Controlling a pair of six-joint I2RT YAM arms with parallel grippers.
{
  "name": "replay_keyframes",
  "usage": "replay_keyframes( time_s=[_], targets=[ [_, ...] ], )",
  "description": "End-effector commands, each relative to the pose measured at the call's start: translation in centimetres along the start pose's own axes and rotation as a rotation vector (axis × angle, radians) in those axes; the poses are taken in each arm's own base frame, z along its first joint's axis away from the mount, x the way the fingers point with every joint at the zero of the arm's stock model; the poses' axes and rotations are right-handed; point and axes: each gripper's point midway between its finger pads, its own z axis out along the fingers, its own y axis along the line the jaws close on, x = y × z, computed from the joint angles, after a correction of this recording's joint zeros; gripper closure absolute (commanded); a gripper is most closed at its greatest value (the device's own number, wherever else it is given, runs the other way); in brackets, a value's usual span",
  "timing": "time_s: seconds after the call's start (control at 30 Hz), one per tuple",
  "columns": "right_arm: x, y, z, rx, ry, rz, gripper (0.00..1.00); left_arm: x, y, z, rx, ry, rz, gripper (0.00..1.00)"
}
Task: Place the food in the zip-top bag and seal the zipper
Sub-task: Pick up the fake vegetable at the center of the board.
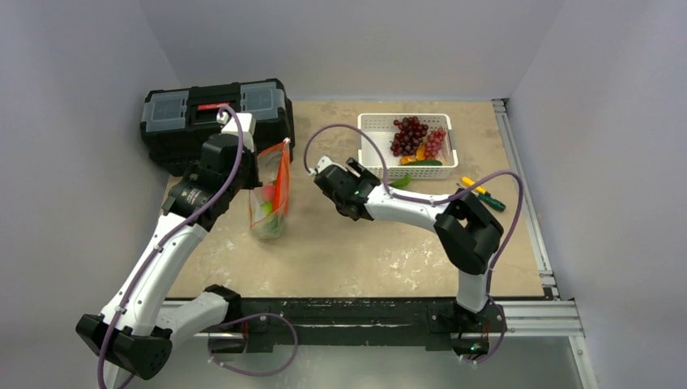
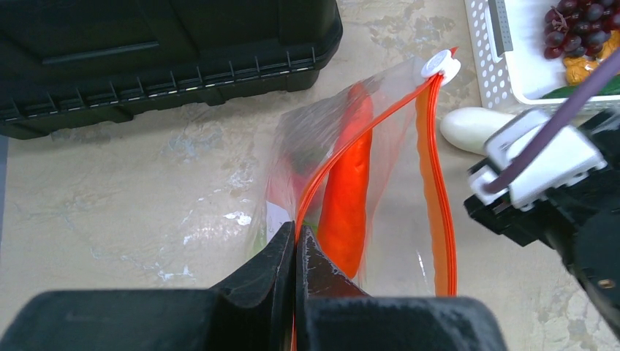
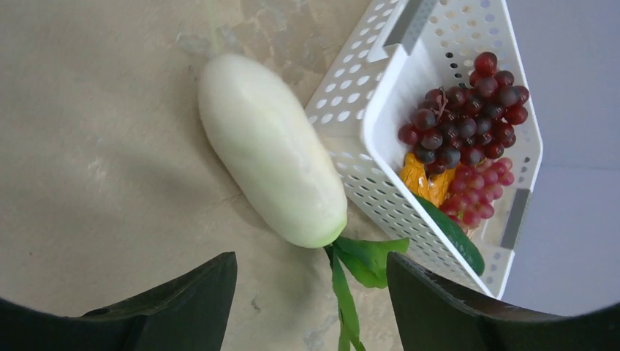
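Observation:
The clear zip-top bag [image 1: 270, 203] stands upright at table centre-left with its mouth open. It holds an orange carrot [image 2: 347, 197] and pink-red and green pieces [image 1: 266, 197]. My left gripper [image 2: 296, 230] is shut on one side of the orange-red zipper strip [image 2: 437, 183], and the white slider [image 2: 441, 64] sits at the far end. My right gripper [image 3: 311, 267] is open and empty just above the white bulb [image 3: 270, 146] and its green leaf [image 3: 365, 259]. The bulb lies on the table beside the basket. In the top view the right gripper [image 1: 356, 174] hides most of the bulb.
A white slotted basket [image 1: 369, 121] at the back holds grape bunches [image 1: 409, 134], an orange piece and a green piece [image 3: 457, 238]. A black toolbox [image 1: 215, 113] stands at back left, just behind the bag. Screwdrivers [image 1: 478, 193] lie at the right near the table's rail.

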Motion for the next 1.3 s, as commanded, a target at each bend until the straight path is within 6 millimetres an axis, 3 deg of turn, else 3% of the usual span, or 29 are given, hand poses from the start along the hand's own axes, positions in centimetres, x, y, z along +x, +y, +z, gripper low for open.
replay_keyframes(
  time_s=[0.0, 0.27, 0.5, 0.83, 0.97, 1.0, 1.03, 1.07, 1.17, 1.27],
  targets=[
    [-0.1, -0.5, -0.2, 0.051, 0.004, -0.206, 0.28, -1.8, 0.1, -0.2, -0.004, -0.058, -0.022, 1.00],
    [-0.1, 2.6, 3.7, 0.080, 0.002, -0.297, 0.27, -1.7, 0.1, -0.2, -0.006, -0.058, -0.022, 1.00],
    [-1.0, 2.9, 5.7, 0.181, -0.035, -0.315, 0.26, -1.7, 0.1, -0.2, -0.004, -0.058, -0.023, 1.00],
    [0.6, 3.6, 7.8, 0.258, -0.019, -0.346, 0.28, -1.7, 0.1, -0.1, -0.004, -0.054, -0.024, 1.00],
    [0.8, 3.4, 7.3, 0.258, -0.007, -0.325, 0.45, -1.7, 0.1, 0.0, -0.005, -0.052, -0.023, 1.00],
    [0.7, 3.3, 7.1, 0.253, -0.011, -0.312, 0.52, -1.6, 0.1, 0.0, -0.006, -0.050, -0.023, 1.00],
    [0.6, 3.2, 6.7, 0.247, -0.017, -0.299, 0.69, -1.6, 0.1, 0.0, -0.007, -0.049, -0.022, 1.00],
    [0.6, 3.0, 6.4, 0.243, -0.024, -0.284, 0.77, -1.6, 0.1, 0.0, -0.008, -0.049, -0.022, 1.00],
    [0.4, 2.0, 4.9, 0.244, -0.045, -0.218, 0.91, -1.6, 0.1, 0.0, -0.009, -0.048, -0.022, 1.00],
    [0.1, 1.3, 3.3, 0.195, -0.092, -0.113, 0.97, -1.6, 0.1, 0.0, -0.010, -0.050, -0.022, 1.00]
  ],
)
